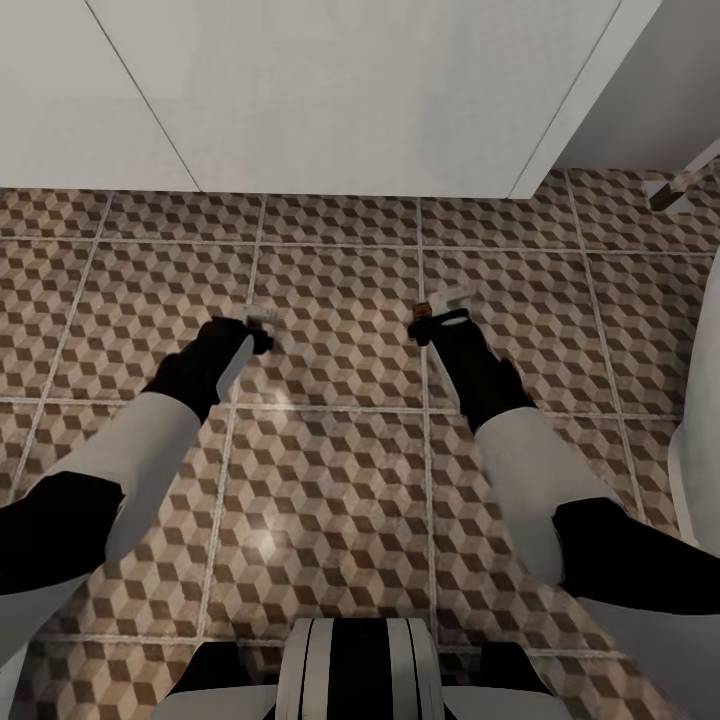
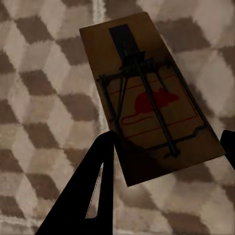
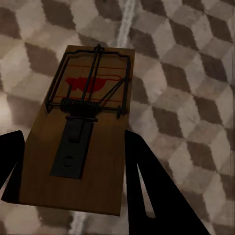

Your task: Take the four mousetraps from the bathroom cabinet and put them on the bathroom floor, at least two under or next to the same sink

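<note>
bathroom floor (image 1: 330,480): cube-patterned tiles with pale grout run under both arms; this is the surface the traps are meant to end on, so both arms reach out low over it
white block (image 1: 330,90): a large white boxy surface along the far edge of the head view, meeting the tiles; whether it is the sink or another fixture I cannot tell, so I would not judge the "next to the sink" condition from here
left gripper (image 1: 262,325): jaws closed to the width of a mousetrap (image 2: 149,100), gripping its long edges near one end; the board juts forward over the tiles, tilted, so it appears carried rather than laid down
right gripper (image 1: 440,315): jaws likewise narrowed onto a second mousetrap (image 3: 83,129), one finger on each long side; wire bar and red mouse mark face up, which suits setting it flat
gap between grippers: well apart over neighbouring tiles, probably so the two traps land side by side without knocking each other
</note>
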`<state>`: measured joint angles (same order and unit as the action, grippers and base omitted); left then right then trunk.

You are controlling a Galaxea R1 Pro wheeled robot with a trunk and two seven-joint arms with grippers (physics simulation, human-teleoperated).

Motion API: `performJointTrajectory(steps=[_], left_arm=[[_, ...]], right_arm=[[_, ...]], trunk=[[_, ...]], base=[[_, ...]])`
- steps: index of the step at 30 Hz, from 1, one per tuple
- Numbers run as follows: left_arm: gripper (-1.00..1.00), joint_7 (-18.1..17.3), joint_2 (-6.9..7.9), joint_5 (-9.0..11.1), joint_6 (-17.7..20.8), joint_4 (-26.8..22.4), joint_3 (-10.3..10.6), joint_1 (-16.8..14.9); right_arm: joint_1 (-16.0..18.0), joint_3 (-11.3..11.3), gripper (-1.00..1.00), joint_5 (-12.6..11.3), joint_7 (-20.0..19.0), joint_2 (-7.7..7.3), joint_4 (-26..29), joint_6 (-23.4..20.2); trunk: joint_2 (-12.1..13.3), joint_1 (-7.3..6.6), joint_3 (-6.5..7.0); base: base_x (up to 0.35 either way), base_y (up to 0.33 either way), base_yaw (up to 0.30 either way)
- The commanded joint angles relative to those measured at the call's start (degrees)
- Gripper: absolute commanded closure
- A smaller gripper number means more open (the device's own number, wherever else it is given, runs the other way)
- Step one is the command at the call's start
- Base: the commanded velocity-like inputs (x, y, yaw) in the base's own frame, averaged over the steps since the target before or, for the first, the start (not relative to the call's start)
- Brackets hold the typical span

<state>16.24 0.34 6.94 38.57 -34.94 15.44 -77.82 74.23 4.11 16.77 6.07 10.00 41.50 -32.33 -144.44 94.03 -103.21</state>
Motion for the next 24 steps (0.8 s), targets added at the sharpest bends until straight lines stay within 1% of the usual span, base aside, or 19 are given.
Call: performJointTrajectory(steps=[1, 2, 5, 7, 8, 9, 10, 12, 16, 20, 24], left_arm=[[1.0, 0.7, 0.07, 0.5, 0.1, 0.2, 0.3, -0.2], [1.0, 0.8, 0.08, 0.5, -0.1, 0.3, 0.3, -0.4], [1.0, 1.0, 0.15, 0.5, -2.7, 0.5, 0.3, -0.5], [1.0, 1.0, 0.01, 0.5, -7.5, 0.3, 0.4, -0.6], [1.0, 1.0, -0.38, 0.5, -10.2, 0.1, 0.5, -0.6], [1.0, 1.0, -0.65, 0.5, -11.4, 0.1, 0.5, -0.6], [1.0, 1.0, -1.16, 0.4, -13.5, 0.2, 0.7, -0.6], [1.0, 1.1, -1.58, 0.1, -15.6, 0.2, 0.9, -0.6], [1.0, 1.0, -1.88, -0.5, -17.4, -0.6, 1.5, -0.7], [1.0, 0.6, -1.73, -0.6, -17.8, -1.0, 1.6, -0.7], [1.0, 0.4, -1.43, -0.7, -18.0, -1.0, 1.8, -0.5]], right_arm=[[1.0, 0.1, 1.0, -0.1, 0.6, 0.0, -1.4, 0.2], [1.7, 0.1, 1.0, -0.1, 1.0, 0.0, -2.2, 0.8], [2.4, 0.1, 1.0, -0.2, 1.5, 0.0, -3.4, 3.0], [2.6, 0.2, 1.0, -0.2, 1.6, 0.0, -3.8, 4.2], [2.7, 0.2, 1.0, -0.2, 1.6, 0.0, -3.9, 4.5], [2.7, 0.2, 1.0, -0.2, 1.6, 0.0, -3.9, 4.7], [2.7, 0.2, 1.0, -0.3, 1.5, 0.0, -4.0, 5.0], [2.7, 0.2, 1.0, -0.3, 1.5, 0.0, -4.0, 5.5], [2.8, 0.2, 1.0, -0.3, 1.4, 0.0, -4.0, 6.5], [2.8, 0.2, 1.0, -0.3, 1.3, 0.0, -4.1, 7.4], [2.7, 0.3, 1.0, -0.4, 1.3, 0.0, -4.5, 9.4]], trunk=[[0.0, -0.01, -0.03], [0.0, -0.01, -0.03], [0.0, -0.01, -0.03], [0.0, -0.01, -0.03], [0.0, -0.01, -0.03], [0.0, -0.01, -0.03], [0.0, -0.01, -0.03], [0.0, -0.01, -0.03], [0.0, -0.01, -0.03], [0.0, -0.01, -0.03], [0.0, -0.01, -0.03]], base=[[0.0, 0.0, 0.0], [0.0, 0.0, 0.0], [0.0, 0.0, 0.0], [0.0, 0.0, 0.0], [0.0, 0.0, 0.0], [0.0, 0.0, 0.0], [0.0, 0.0, 0.0], [0.0, 0.0, 0.0], [0.0, 0.0, 0.0], [0.0, 0.0, 0.0], [0.0, 0.0, 0.0]])
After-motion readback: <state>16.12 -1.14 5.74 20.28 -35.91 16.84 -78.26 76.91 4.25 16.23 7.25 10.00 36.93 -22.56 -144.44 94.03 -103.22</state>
